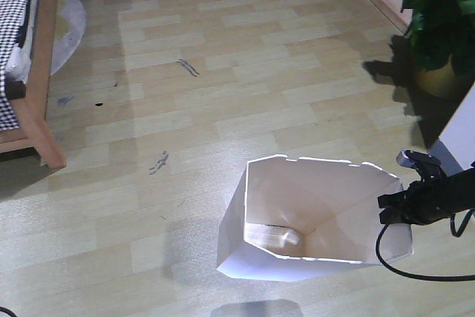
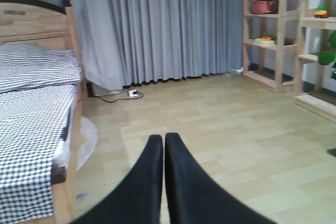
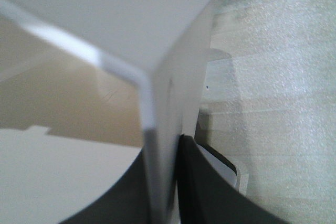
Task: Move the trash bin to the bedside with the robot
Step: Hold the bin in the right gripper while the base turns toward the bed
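The white trash bin (image 1: 319, 217) is held above the wooden floor at the lower right of the front view, its notched rim open towards me, with a crumpled pale object at its bottom. My right gripper (image 1: 391, 209) is shut on the bin's right wall at the rim; in the right wrist view the white wall (image 3: 157, 103) sits pinched between the black fingers (image 3: 202, 182). The bed (image 1: 30, 72) with checkered bedding and light wooden frame is at the far left, well apart from the bin. My left gripper (image 2: 164, 139) is shut and empty, pointing level across the room.
A potted plant (image 1: 441, 27) stands at the right, with wooden shelves (image 2: 273, 30) along the right wall. A round pale mat (image 1: 67, 27) lies by the bed. A power strip with cable (image 2: 131, 93) lies below the grey curtain. A black cable (image 1: 393, 261) trails from my right arm.
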